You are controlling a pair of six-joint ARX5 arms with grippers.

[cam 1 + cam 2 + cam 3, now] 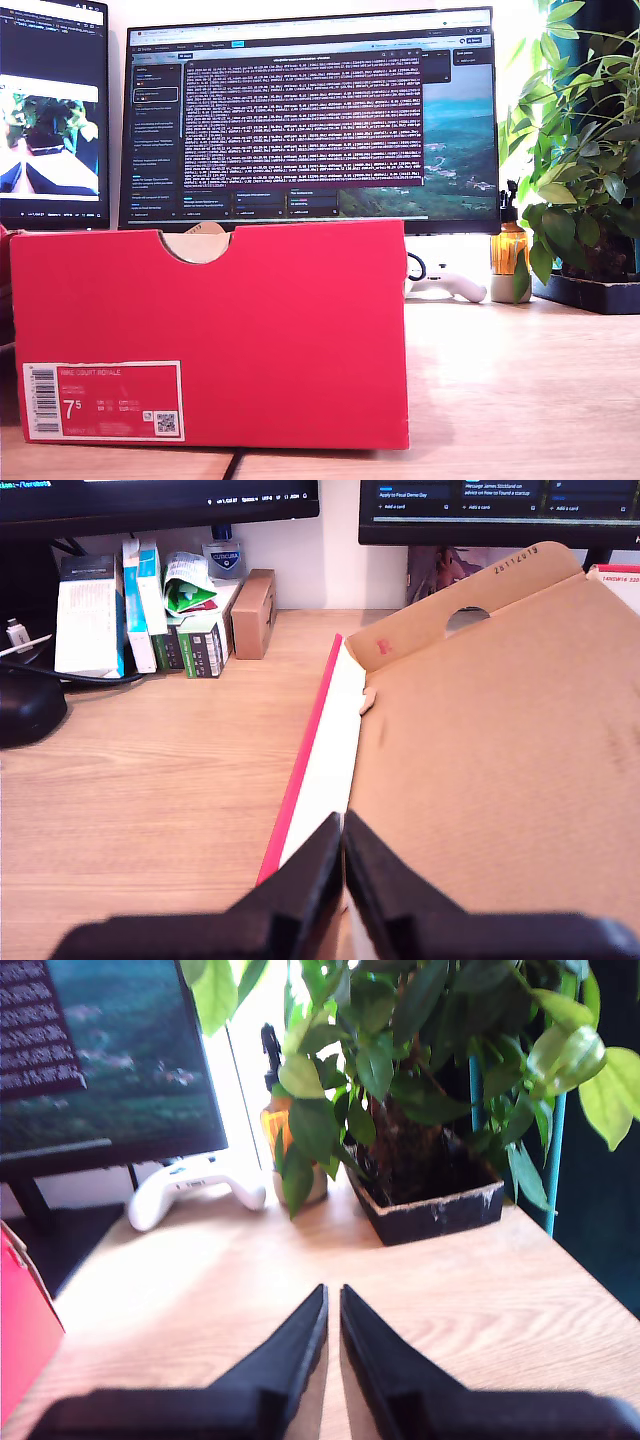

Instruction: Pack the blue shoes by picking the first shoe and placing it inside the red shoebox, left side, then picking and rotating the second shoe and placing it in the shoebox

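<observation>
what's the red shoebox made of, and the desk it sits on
The red shoebox looks like cardboard: matte red outside, with a bare brown, uncoated inside showing in the first wrist view. The desk looks like light wood or wood-look laminate, with fine straight grain lines and a soft sheen; which of the two I can't tell.

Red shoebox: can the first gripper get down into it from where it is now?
Probably yes. My first gripper sits shut above the red shoebox at its side wall, and the brown cardboard interior ahead looks open, with nothing visible blocking it.

Bare desk between red shoebox and plant lies open.
</observation>
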